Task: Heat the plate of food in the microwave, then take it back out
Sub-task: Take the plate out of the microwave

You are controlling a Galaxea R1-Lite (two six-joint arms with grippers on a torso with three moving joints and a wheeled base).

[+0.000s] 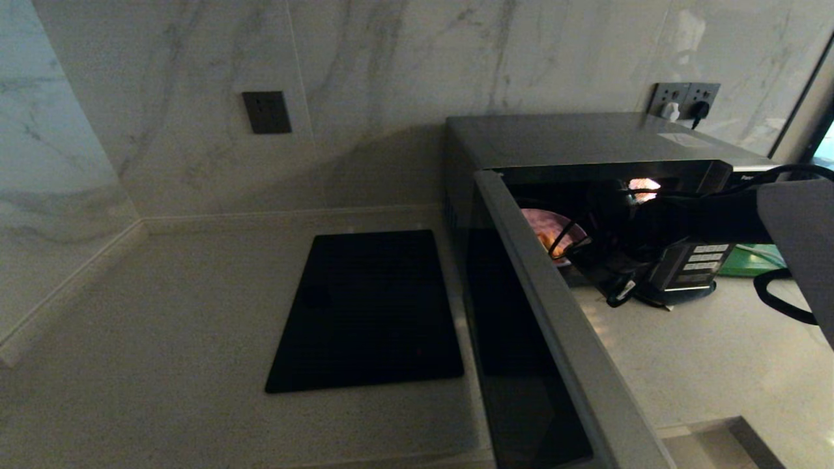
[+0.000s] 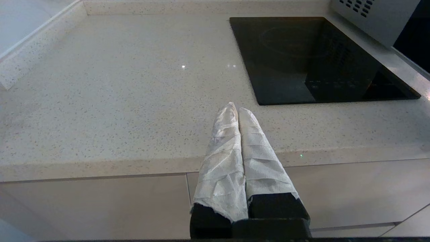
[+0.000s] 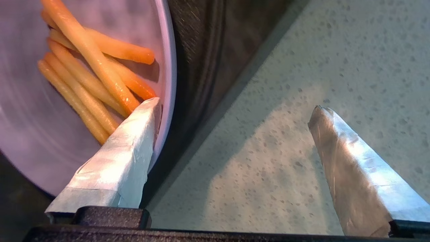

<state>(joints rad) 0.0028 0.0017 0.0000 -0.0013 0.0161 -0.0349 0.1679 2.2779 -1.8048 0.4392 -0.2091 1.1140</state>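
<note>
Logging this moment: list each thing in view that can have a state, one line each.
microwave: door swung open, light on inside.
plate of food: inside the microwave.
right gripper: open, at the plate's rim, one finger over the plate.
left gripper: shut, empty, over the counter edge.
wall socket: plugs in.

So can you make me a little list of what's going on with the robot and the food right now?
microwave: door swung open
plate of food: pale lilac, orange-tan sticks on it, inside the microwave by the opening
right end effector: open, at the microwave's mouth, one finger over the plate's rim, the other over the counter
left end effector: shut, empty, over the counter's front edge
black slab: flat on the counter, left of the microwave
</note>
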